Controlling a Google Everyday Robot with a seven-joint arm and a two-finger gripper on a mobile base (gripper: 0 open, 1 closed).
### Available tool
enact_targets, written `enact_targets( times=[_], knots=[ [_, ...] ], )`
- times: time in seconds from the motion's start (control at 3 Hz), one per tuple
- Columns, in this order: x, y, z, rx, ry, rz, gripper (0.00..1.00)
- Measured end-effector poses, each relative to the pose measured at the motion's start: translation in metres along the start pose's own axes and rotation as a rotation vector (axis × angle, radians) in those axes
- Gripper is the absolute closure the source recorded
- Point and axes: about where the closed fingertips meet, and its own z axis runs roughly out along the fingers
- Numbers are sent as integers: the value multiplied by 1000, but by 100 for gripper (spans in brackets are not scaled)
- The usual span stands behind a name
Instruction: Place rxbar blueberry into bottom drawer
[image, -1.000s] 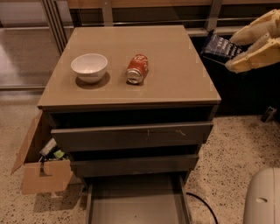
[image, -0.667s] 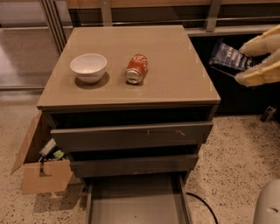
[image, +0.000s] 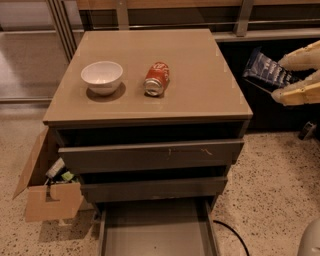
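Looking down on a grey-brown desk with a smooth, matte, square top and 3 drawers beneath.

Showing the gripper reaching in from the right edge of the view, beside the desk's right side and apart from it. Pinching the rxbar blueberry between 2 pale cream, smooth, tapered fingers, spread only as far as the thin wrapper allows, with 1 finger lying above the bar and 1 below. Holding the bar in the air against a dark background, tilted, with its free end pointing up and left toward the desk. Showing a flat, rectangular, glossy navy wrapper with pale lettering, too small to read.

Showing the bottom drawer pulled out at the foot of the desk: a wide, shallow tray with a plain grey floor and thin sides, holding nothing and lying well apart from the bar. Showing the 2 upper drawers, top and middle, each standing slightly out with a flat front.

Resting on the desk: a round white bowl, upright, left of centre, and an orange-red can lying on its side just right of it, not touching.

Sitting on the speckled floor against the desk's left side: an open brown cardboard box. Trailing across the floor beside the open drawer: a thin black cable.
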Motion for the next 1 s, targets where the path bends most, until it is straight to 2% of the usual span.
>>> enact_targets(
  times=[0.33,0.67,1.0],
  knots=[
    [18,22,42,-72,17,40,100],
    [57,74,88,-156,25,115,100],
    [88,123,104,-221,54,165,100]
  ],
)
